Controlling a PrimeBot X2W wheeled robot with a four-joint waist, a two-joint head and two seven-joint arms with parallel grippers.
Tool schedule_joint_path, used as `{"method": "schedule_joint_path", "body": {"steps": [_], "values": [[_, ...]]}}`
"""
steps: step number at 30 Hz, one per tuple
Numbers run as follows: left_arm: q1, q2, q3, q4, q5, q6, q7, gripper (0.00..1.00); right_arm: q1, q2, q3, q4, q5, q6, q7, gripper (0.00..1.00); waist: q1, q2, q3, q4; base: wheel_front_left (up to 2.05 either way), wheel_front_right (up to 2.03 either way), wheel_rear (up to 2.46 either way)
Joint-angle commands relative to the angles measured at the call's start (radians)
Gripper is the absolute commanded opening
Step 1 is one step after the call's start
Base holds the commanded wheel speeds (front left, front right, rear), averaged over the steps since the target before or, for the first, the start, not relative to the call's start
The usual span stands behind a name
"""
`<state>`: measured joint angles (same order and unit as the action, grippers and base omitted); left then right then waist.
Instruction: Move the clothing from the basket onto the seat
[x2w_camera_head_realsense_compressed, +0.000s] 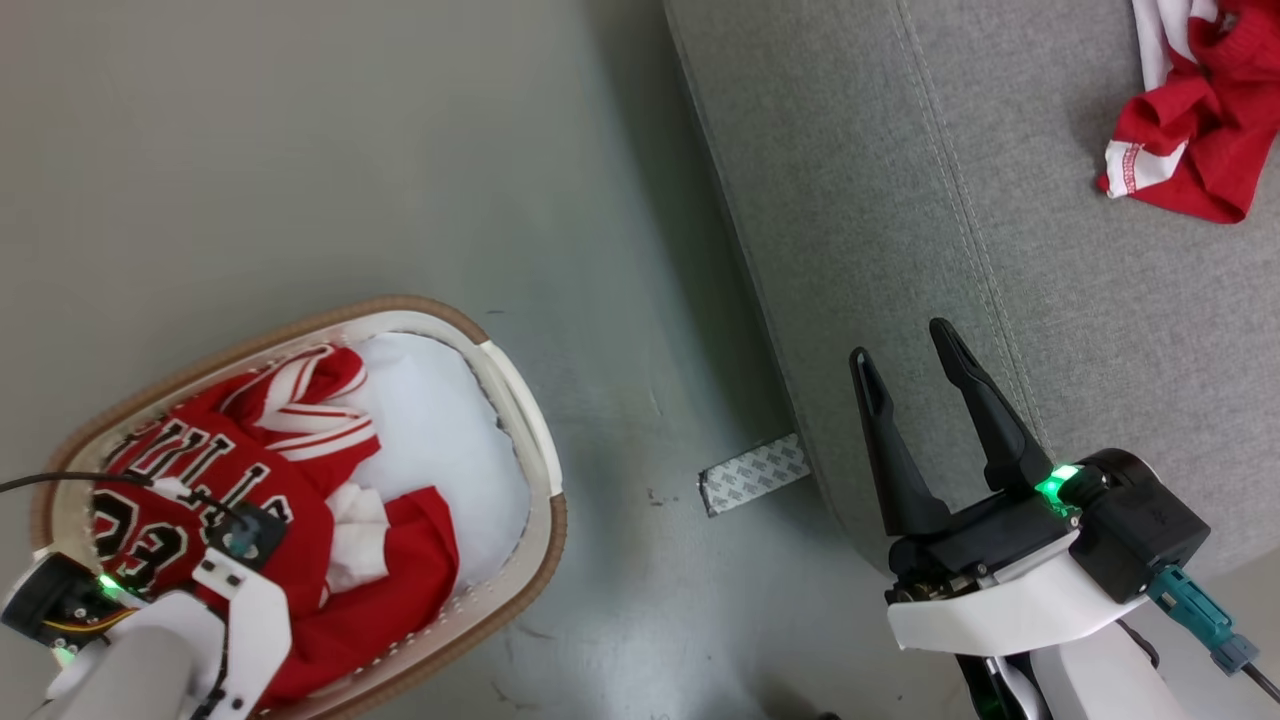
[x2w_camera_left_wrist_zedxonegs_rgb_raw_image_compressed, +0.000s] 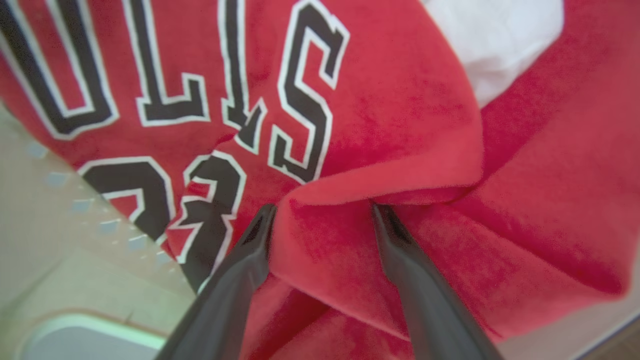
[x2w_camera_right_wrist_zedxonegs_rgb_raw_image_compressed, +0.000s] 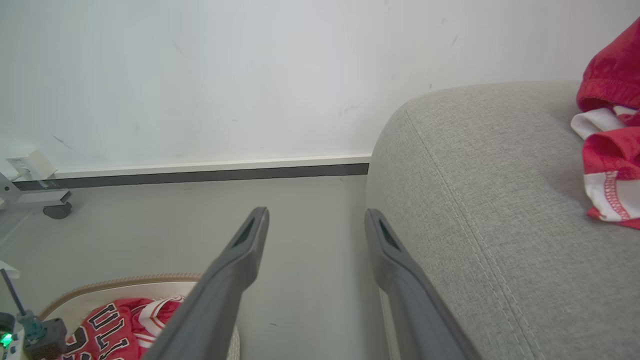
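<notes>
Left gripper (x2w_camera_left_wrist_zedxonegs_rgb_raw_image_compressed: 322, 217): spread wide, tips sunk into cloth, one finger either side of a raised fold; nothing pinched.
Fold between fingers: part of the lettered jersey (x2w_camera_left_wrist_zedxonegs_rgb_raw_image_compressed: 390, 100); red, with black-and-white letters and numerals just beside one finger.
Handling estimate: light, limp, no stiffness; likely to drape and trail on lifting; knit surface probably not slippery; not fragile.
Grip point: the raised fold itself, judged suitable; deep bite on doubled cloth advisable, since a single thin layer is liable to slip out.
Snag risk: overlapping red garments beside it, possibly lifted together or dragged across the rim.
Clothing location: mostly in the basket (x2w_camera_head_realsense_compressed: 400, 303) on the floor (x2w_camera_head_realsense_compressed: 300, 150), heaped on the pale liner (x2w_camera_head_realsense_compressed: 440, 430); one red-and-white piece (x2w_camera_head_realsense_compressed: 1200, 130) lying on the seat (x2w_camera_head_realsense_compressed: 1000, 250).
Right gripper (x2w_camera_head_realsense_compressed: 903, 348): fingers apart, empty, held over the near edge of the seat, well apart from the basket.
Hidden: left fingers covered by the wrist housing (x2w_camera_head_realsense_compressed: 240, 600) in the head view; lower layers of the heap concealed; number of garments not determinable.
Cut off: jersey lettering partly folded under; piece on the seat clipped by the frame edge.
Unclear: left wrist view soft at close range; depth of fingertips in the cloth not readable.
</notes>
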<state>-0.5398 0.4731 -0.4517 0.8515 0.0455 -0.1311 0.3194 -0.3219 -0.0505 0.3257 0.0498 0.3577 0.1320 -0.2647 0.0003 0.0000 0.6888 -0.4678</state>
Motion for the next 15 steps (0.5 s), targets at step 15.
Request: {"method": "schedule_joint_path", "body": {"steps": [15], "values": [[0.036,-0.145,0.053,-0.084,-0.206,0.022,-0.181,0.00,0.052,-0.001,-0.059,0.059,-0.055,-0.002,0.001,1.00,-0.0003,0.0000,-0.202,0.108,0.00,0.00,0.00]]}}
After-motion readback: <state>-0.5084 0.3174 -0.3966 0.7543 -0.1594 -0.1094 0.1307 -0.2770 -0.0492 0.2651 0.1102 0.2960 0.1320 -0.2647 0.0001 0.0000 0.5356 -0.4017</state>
